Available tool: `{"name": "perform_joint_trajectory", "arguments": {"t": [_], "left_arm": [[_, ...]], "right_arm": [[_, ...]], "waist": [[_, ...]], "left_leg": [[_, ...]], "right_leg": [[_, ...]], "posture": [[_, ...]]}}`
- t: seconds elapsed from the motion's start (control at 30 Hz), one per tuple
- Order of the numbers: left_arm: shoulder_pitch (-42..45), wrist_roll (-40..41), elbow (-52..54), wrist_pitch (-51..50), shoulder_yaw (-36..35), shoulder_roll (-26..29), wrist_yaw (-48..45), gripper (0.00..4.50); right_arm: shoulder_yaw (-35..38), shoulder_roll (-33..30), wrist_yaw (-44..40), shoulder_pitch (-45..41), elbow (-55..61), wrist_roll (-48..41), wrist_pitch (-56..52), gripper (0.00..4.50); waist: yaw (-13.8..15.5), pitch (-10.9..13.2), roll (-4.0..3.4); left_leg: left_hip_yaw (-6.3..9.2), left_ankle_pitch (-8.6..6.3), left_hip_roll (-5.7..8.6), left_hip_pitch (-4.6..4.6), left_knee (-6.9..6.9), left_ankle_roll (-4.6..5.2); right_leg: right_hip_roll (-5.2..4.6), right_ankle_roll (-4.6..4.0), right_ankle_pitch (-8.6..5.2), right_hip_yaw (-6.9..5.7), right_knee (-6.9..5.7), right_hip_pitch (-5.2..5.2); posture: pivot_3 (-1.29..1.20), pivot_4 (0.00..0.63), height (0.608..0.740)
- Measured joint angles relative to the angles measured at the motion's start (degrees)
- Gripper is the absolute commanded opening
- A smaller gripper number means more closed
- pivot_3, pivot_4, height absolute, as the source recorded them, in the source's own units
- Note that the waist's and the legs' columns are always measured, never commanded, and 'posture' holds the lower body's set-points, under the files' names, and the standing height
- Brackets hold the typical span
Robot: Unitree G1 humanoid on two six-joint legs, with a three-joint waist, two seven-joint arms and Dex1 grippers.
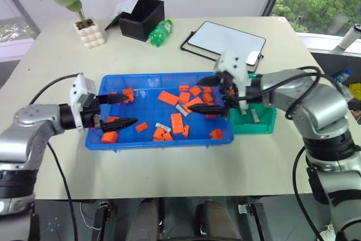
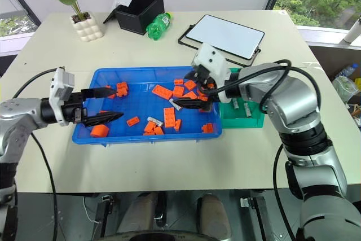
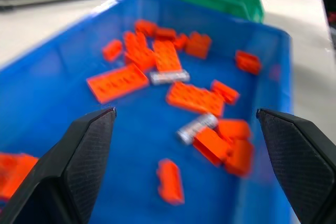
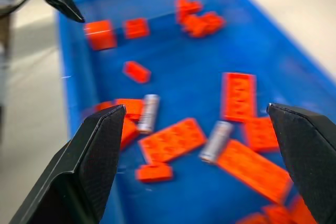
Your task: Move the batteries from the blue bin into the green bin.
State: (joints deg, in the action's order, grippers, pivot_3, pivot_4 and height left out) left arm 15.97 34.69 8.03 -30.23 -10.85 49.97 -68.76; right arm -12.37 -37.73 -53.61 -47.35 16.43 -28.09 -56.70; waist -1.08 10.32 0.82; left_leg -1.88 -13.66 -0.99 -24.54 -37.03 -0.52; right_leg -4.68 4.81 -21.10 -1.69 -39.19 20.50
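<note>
Head pair looks forward and down over the blue bin (image 1: 113,142). Each wrist view is taken close, low along its own fingers (image 3: 84,156), bin floor shared between them.

Table (image 1: 169,167): pale beige top, everything stands on it.
Potted plant (image 1: 89,31): white bumpy pot with green leaves, at the far left corner.
Black open box (image 1: 142,18): at the far edge, its lid is tilted open to the left.
Green plastic bottle (image 1: 161,31): lies on its side, just beside the black box.
White board (image 1: 227,39): flat, in a black frame, far right.
Orange blocks (image 1: 176,122): many, scattered loose.
</note>
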Motion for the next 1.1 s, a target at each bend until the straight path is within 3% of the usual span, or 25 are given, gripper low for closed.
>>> {"name": "perform_joint_trajectory", "arguments": {"t": [0.2, 0.57, 1.1], "left_arm": [[-5.16, 0.88, 3.94, -0.74, -2.66, 3.42, -0.49, 4.50], [-7.77, 2.30, 7.38, -1.71, -7.04, 3.56, 3.11, 4.50], [-7.83, 4.34, 9.01, -1.98, -7.96, 1.54, 8.03, 4.50]], "right_arm": [[-5.06, 4.94, -2.24, -0.64, -4.10, 0.80, 2.84, 4.43], [-14.32, 12.59, -2.55, 0.33, -10.63, 7.79, 11.88, 4.43], [-17.29, 19.43, -2.89, -0.55, -31.50, 21.30, 28.89, 4.43]], "waist": [[0.01, 0.01, -0.01], [0.03, 0.00, 0.01], [-0.08, 0.00, 0.00]], "left_leg": [[0.01, 0.00, 0.01, 0.00, 0.00, 0.00], [0.00, 0.00, 0.01, 0.00, -0.01, 0.00], [0.00, 0.01, 0.02, 0.01, -0.02, -0.01]], "right_leg": [[0.00, 0.00, 0.00, -0.01, 0.00, 0.00], [0.00, 0.00, 0.00, -0.01, -0.02, 0.02], [0.03, 0.00, 0.00, -0.02, -0.07, 0.04]], "posture": [[0.00, 0.150, 0.740], [0.00, 0.150, 0.740], [0.00, 0.150, 0.740]]}}
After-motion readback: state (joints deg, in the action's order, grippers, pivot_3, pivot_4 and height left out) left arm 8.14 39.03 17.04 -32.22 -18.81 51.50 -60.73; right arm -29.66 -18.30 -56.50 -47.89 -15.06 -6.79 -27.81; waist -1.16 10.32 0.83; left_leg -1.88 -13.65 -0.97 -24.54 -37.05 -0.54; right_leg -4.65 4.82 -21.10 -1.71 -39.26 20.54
